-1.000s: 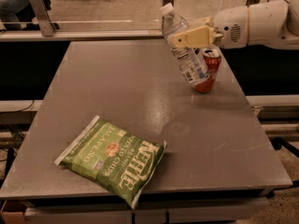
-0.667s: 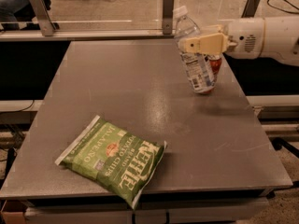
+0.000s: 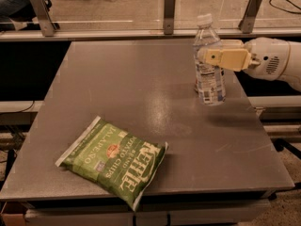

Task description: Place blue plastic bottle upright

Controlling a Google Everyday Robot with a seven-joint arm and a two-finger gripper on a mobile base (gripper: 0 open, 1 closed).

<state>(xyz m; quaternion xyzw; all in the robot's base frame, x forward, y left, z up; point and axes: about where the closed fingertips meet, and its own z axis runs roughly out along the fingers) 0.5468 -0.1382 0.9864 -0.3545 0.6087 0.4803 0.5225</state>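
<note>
Gray table [image 3: 141, 79]: green Kettle jalapeño chip bag [image 3: 115, 160] lies flat, front left. Far right, beneath the gripper [image 3: 209, 53], a dark sliver [image 3: 196, 85], possibly a can. Metal posts [image 3: 169, 11] behind the far edge.

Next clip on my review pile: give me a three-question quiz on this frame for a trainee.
1. True or false: the hand, over the table's far right part, holds the blue plastic bottle with its cap pointing up.
2. Pick one: the green chip bag lies on the table's A) near left, B) far right, C) far left.
3. Fill in: the hand reaches in from the picture's ___ edge.

Key: 1 true; 2 A; 3 right.
</note>
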